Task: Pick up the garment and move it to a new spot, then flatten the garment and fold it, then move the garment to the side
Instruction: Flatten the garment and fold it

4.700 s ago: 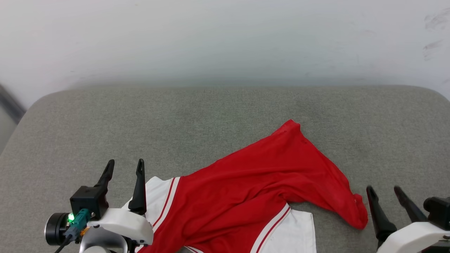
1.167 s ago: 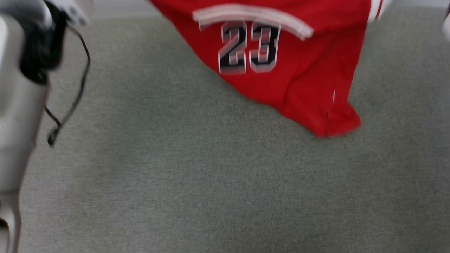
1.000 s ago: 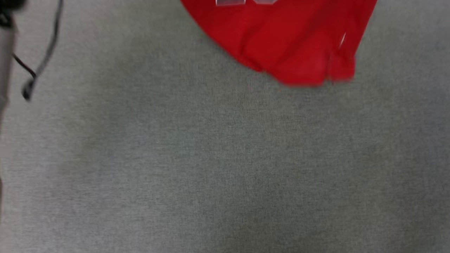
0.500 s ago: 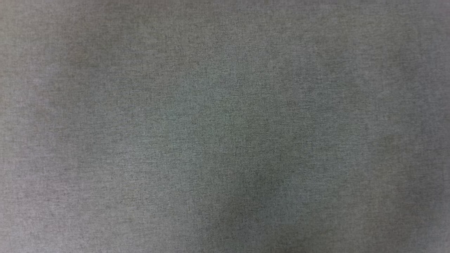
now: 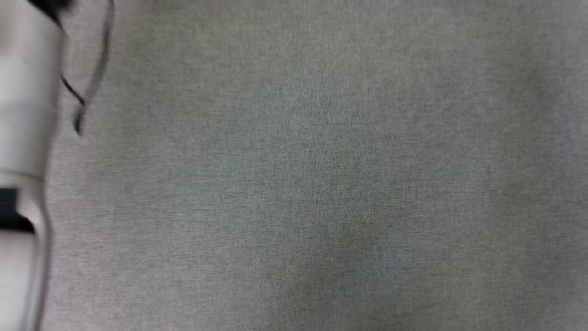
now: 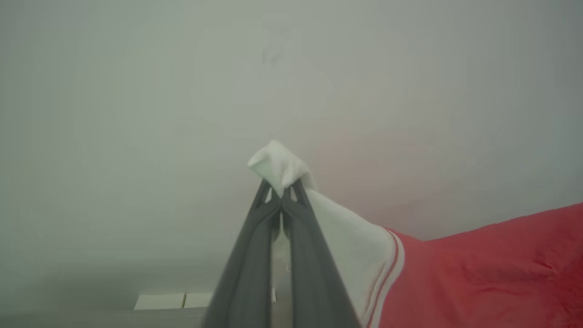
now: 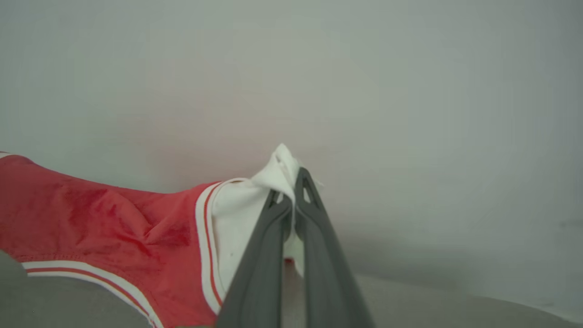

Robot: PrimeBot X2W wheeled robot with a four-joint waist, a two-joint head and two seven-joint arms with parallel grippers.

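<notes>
**Garment [image 6: 478,269] strung between both grippers**

At the far left of the head view we see a pale, blurred forearm [image 5: 23,115] with a black cable [image 5: 98,69] looping beside it. To its right spreads the grey cloth of the bench [image 5: 321,184].

In the left wrist view the left gripper [image 6: 282,193] has its fingers pressed together on the tip of a white sleeve [image 6: 350,241], and a tuft of the cloth pokes out above the fingertips. From there the sleeve runs down to the right, past a red-and-white striped trim [image 6: 394,269], into the red body, which leaves that view at the right edge. A pale wall [image 6: 136,114] stands behind.

In the right wrist view the red body comes in from the left, wrinkled, and ends in the second sleeve [image 7: 232,223], also white. The right gripper [image 7: 291,189] is clamped tight on it.

We see the garment raised before the wall. Whether its lower edge touches the bench, we cannot tell.
</notes>
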